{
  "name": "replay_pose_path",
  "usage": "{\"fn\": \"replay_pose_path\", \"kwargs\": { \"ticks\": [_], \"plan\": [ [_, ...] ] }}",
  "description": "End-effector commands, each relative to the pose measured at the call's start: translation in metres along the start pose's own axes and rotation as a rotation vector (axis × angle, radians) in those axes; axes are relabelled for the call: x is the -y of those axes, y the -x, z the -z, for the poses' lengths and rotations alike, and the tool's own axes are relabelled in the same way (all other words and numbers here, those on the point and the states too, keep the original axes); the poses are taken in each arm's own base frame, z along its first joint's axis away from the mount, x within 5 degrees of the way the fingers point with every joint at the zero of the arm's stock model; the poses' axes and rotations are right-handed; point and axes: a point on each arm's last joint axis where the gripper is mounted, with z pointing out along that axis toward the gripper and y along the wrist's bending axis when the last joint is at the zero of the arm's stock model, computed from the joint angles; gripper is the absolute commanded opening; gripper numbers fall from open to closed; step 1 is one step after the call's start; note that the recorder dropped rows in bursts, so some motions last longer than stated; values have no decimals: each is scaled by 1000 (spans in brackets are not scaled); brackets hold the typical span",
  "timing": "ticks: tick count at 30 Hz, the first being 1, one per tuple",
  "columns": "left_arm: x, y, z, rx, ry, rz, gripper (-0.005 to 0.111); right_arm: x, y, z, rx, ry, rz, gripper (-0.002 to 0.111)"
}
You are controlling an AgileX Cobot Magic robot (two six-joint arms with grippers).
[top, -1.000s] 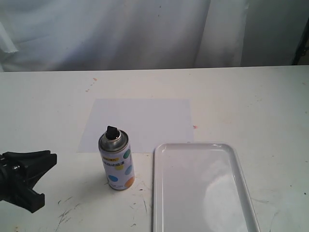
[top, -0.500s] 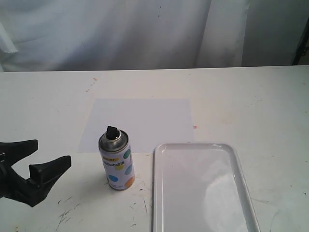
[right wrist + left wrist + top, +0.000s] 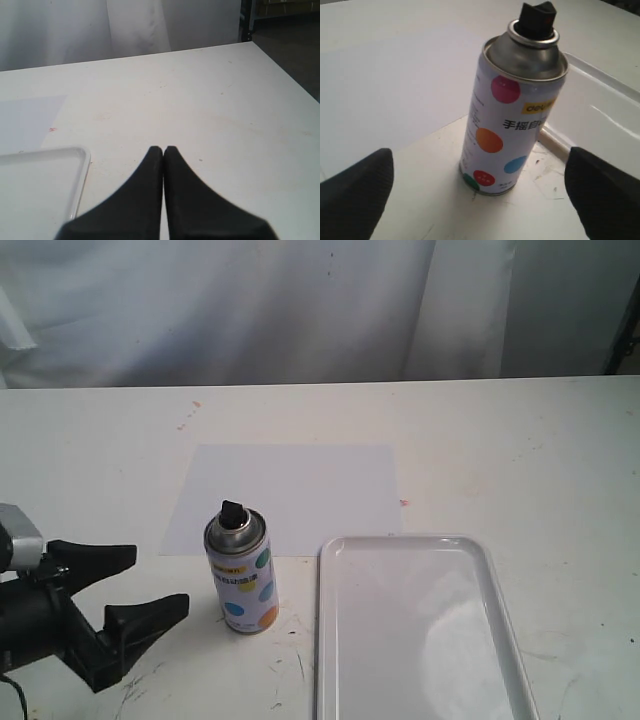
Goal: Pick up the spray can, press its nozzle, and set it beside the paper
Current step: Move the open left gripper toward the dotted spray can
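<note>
The spray can [image 3: 240,575] stands upright on the table, just in front of the paper's near edge, with its black nozzle [image 3: 232,512] on top. The paper [image 3: 290,495] lies flat behind it. My left gripper [image 3: 160,580] is open, a short way left of the can and pointing at it, touching nothing. In the left wrist view the can [image 3: 515,115] and nozzle [image 3: 536,17] fill the space ahead of the wide-apart fingers [image 3: 362,190]. My right gripper [image 3: 163,148] is shut and empty above bare table; the exterior view does not show it.
A glossy white tray [image 3: 330,640] lies right of the can, its far-left corner close to the can's base; its rim [image 3: 82,155] shows in the right wrist view. A white curtain [image 3: 300,310] hangs behind the table. Scuff marks [image 3: 135,685] dot the front left.
The left gripper has opened wide and moved right, toward the can. The can, paper and tray have not moved.
</note>
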Motion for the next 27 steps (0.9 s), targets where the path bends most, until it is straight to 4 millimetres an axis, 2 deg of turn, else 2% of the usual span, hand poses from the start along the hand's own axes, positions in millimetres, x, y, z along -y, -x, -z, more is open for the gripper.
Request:
{"fn": "replay_pose_path", "kwargs": {
  "ticks": [1, 5, 21, 27],
  "plan": [
    [-2, -4, -14, 39, -108, 19, 86, 0, 0, 0, 10, -4, 15, 0],
    [-7, -4, -25, 64, -176, 27, 86, 0, 0, 0, 10, -4, 15, 0],
    [-25, -8, -50, 55, -256, -14, 86, 0, 0, 0, 10, -4, 15, 0],
    [-18, -1, -65, 60, -314, -63, 86, 0, 0, 0, 10, -4, 15, 0]
  ]
}}
